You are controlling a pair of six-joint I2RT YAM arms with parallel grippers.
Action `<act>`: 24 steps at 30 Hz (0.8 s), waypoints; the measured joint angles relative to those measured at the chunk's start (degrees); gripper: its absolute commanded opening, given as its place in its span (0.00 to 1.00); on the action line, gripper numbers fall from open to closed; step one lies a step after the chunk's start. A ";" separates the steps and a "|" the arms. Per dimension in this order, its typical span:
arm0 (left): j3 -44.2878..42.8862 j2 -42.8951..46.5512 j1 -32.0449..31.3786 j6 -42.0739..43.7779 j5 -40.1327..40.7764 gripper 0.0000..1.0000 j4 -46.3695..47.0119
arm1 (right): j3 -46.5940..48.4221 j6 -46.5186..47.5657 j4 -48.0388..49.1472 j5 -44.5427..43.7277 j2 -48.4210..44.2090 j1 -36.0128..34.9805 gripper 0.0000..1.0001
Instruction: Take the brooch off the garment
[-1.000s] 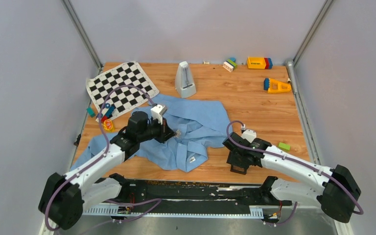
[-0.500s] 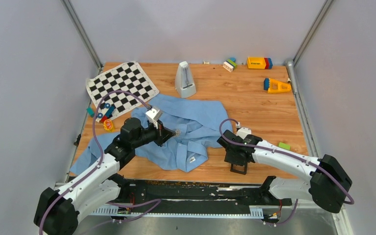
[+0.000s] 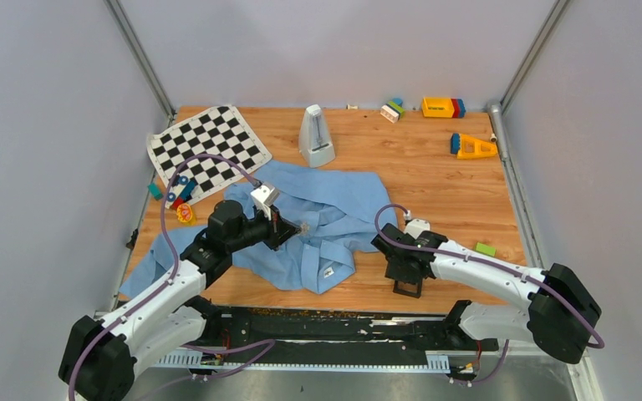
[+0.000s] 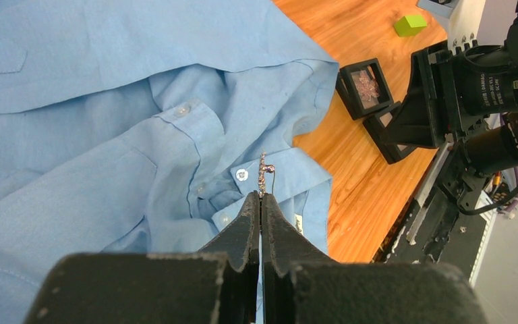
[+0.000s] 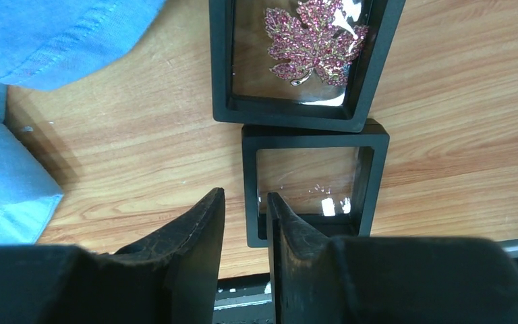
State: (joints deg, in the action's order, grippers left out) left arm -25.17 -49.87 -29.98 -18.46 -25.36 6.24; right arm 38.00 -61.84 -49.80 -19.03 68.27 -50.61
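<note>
A light blue shirt (image 3: 334,209) lies crumpled on the wooden table (image 3: 435,192). My left gripper (image 3: 288,229) is shut on a small silvery brooch (image 4: 263,174), seen edge-on with its thin pin wire beside it, just above the shirt's button placket (image 4: 195,155). My right gripper (image 5: 245,196) is narrowly open, its fingers on either side of the left wall of an empty black frame case (image 5: 310,182). A second black case (image 5: 303,61) beyond it holds a pink leaf brooch (image 5: 313,40). Both cases sit off the shirt's right hem (image 3: 407,286).
A grey metronome (image 3: 316,136) and a checkerboard mat (image 3: 208,149) lie at the back. Toy blocks sit at the back right (image 3: 443,107), (image 3: 472,147), a green block (image 3: 486,249) at the right, and small toys (image 3: 180,202) at the left edge.
Since one second ago my left gripper has risen slightly with the brooch, and my right gripper has stayed over the black cases. Little has moved in the last half second.
</note>
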 measured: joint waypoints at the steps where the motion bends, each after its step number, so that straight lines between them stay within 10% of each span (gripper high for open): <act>1: 0.00 -0.17 0.00 0.00 -0.09 0.00 0.00 | -0.11 0.00 0.00 0.00 0.00 0.00 0.28; 24: 0.00 -1.79 0.00 0.66 -1.16 0.00 0.00 | -0.57 1.99 1.38 1.66 1.62 0.00 0.00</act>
State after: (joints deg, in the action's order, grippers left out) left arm -25.17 -51.66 -29.98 -17.80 -26.52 6.24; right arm 37.43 -59.86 -48.42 -17.37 69.89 -50.61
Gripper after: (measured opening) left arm 0.006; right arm 0.033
